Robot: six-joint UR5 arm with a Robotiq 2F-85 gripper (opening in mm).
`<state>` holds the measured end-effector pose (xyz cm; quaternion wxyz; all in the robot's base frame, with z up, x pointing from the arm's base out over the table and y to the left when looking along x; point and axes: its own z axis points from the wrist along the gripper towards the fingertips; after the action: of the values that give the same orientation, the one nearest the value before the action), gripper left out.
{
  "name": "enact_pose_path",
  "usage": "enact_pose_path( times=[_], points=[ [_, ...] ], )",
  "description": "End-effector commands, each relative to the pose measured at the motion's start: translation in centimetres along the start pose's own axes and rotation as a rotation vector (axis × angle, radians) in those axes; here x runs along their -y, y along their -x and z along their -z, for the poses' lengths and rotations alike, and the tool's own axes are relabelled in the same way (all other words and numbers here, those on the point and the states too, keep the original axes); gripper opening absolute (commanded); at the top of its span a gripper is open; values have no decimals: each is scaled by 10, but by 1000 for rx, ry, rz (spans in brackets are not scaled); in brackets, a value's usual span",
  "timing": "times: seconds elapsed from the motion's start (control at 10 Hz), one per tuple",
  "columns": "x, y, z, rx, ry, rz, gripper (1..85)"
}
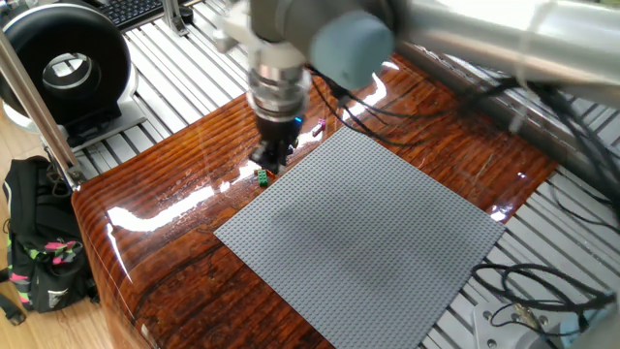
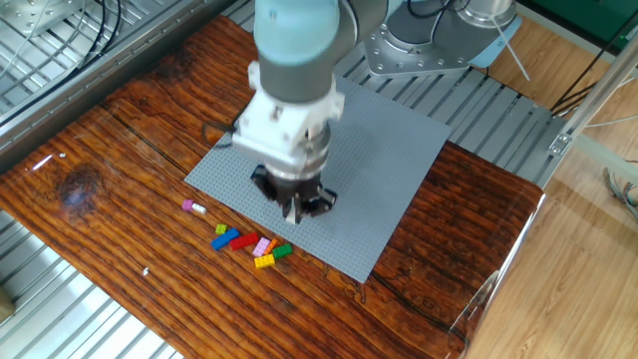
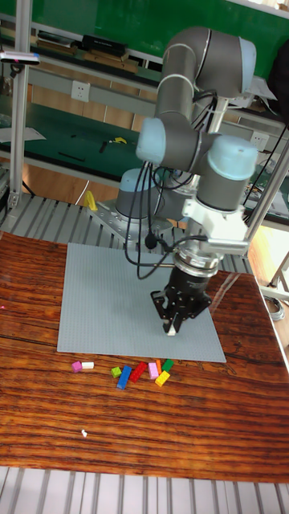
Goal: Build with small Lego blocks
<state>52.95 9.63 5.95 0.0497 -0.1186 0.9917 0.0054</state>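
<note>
Grey baseplate [image 3: 112,297] lies beside small Lego blocks [image 3: 140,372]; pincer [image 3: 172,325] above.

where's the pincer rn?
In the tall fixed view the pincer hangs over the baseplate near its front edge, a white brick at its tips, just behind the row of loose bricks on the wood.

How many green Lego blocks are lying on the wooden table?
2. One green block lies beside the blue block; the other green block lies at the row's right end. The arm may hide more.
</note>
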Motion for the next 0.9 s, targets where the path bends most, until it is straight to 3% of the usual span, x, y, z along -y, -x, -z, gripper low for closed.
enact_pose_path(
  times=[0.0,0.3,0.5,0.8],
  points=[
    [18,-14,-17,38,-30,-46,17],
    [8,-26,-22,-10,13,-93,17],
    [15,-33,-24,-30,13,-87,17],
    [5,-24,-23,-2,45,-102,17]
  ],
)
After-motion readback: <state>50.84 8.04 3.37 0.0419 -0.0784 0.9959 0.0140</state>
